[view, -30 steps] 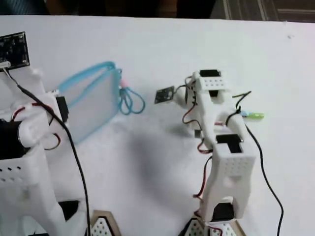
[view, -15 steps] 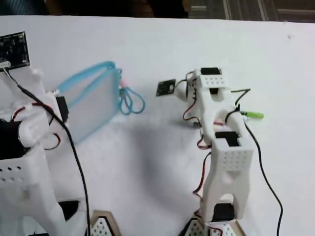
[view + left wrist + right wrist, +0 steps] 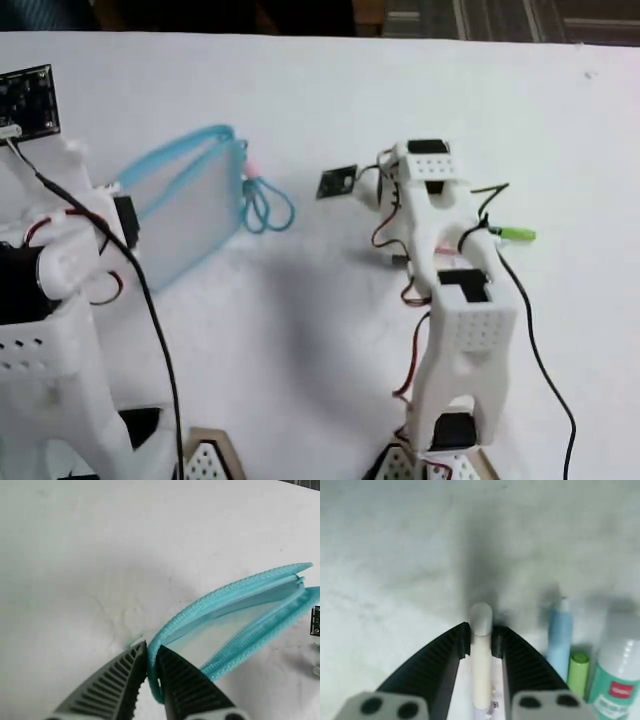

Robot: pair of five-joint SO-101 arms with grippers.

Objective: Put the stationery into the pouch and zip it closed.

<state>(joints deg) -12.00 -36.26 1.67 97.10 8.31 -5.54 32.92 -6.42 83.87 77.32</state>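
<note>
Left wrist view shows your left tool [image 3: 146, 656] pinched on the pouch [image 3: 235, 597] rim near the counter's [image 3: 330, 90] left edge, likely to prop its mouth open. Your right tool [image 3: 480, 636] clamps a white stick [image 3: 480, 680], its long axis along the fingers, tip pointing ahead.

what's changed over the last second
The right arm eased slightly toward the far edge of the white table, then settled; the right hand holds a pale round-tipped stick. The left hand is pinched on the open light-blue clear plastic zip pouch, which hasn't moved; nor has the lime-green stationery piece.
</note>
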